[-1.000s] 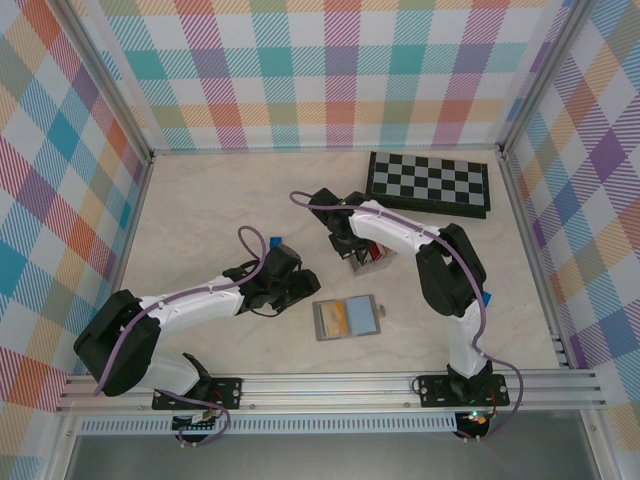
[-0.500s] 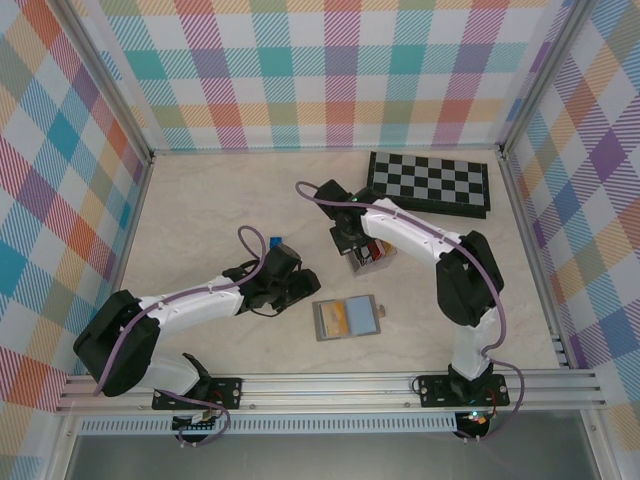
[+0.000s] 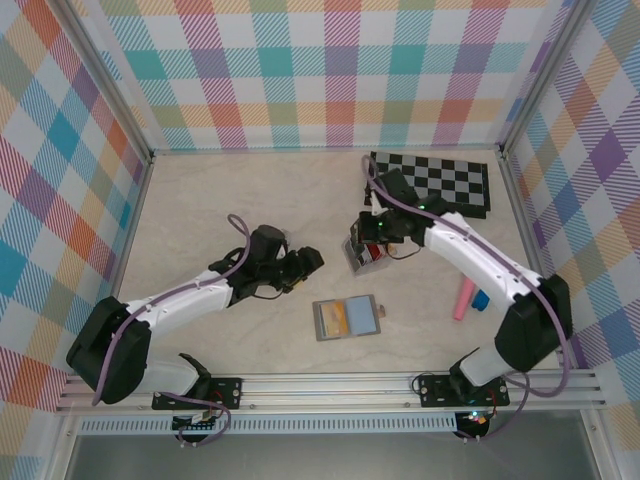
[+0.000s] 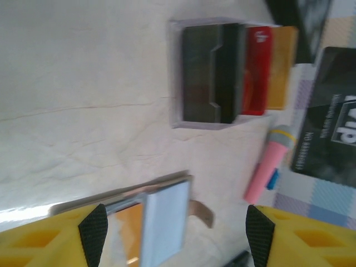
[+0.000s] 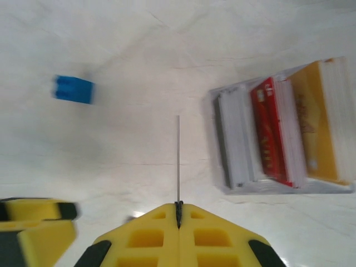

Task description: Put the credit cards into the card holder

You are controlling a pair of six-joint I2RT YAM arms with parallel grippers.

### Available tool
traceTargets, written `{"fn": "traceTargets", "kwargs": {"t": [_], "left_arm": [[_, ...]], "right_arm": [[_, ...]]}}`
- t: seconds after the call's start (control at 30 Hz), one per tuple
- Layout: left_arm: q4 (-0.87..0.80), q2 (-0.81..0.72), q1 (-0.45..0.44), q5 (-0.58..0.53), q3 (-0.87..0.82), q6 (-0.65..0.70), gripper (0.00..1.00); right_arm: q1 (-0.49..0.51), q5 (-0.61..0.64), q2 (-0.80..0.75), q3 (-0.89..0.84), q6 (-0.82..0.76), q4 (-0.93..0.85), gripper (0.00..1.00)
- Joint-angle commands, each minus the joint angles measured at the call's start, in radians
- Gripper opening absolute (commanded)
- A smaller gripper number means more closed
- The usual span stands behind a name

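Grey card holder is lying open, long axis running left to right, nearward of the right gripper, which is pinching a thin credit card edge-on beside the rack, while the seemingly nearer left gripper is hovering spread just beside the holder.

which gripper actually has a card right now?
The right gripper: it is shut on a thin card, seen edge-on in its wrist view, next to the card rack. The left gripper is open with nothing in it.
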Motion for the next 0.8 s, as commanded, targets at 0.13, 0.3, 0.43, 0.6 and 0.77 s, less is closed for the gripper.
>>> {"fn": "traceTargets", "kwargs": {"t": [0.13,0.3,0.43,0.6,0.77], "left_arm": [[0.38,0.058,0.042,0.226,0.039,-0.122,0.67],[0.442,0.102,0.042,0.283,0.078,-0.136,0.62],[0.534,0.117,0.042,0.314,0.076,-0.172,0.55],[0.554,0.113,0.042,0.311,0.077,-0.182,0.41],[0.547,0.099,0.042,0.288,0.068,-0.179,0.32]], "right_arm": [[-0.097,-0.419,-0.163,-0.196,0.267,0.328,0.03],[-0.119,-0.5,-0.209,-0.269,0.349,0.432,0.04],[-0.127,-0.539,-0.213,-0.297,0.376,0.473,0.04],[-0.138,-0.555,-0.208,-0.315,0.387,0.485,0.04],[-0.147,-0.555,-0.204,-0.326,0.383,0.484,0.04]]}}
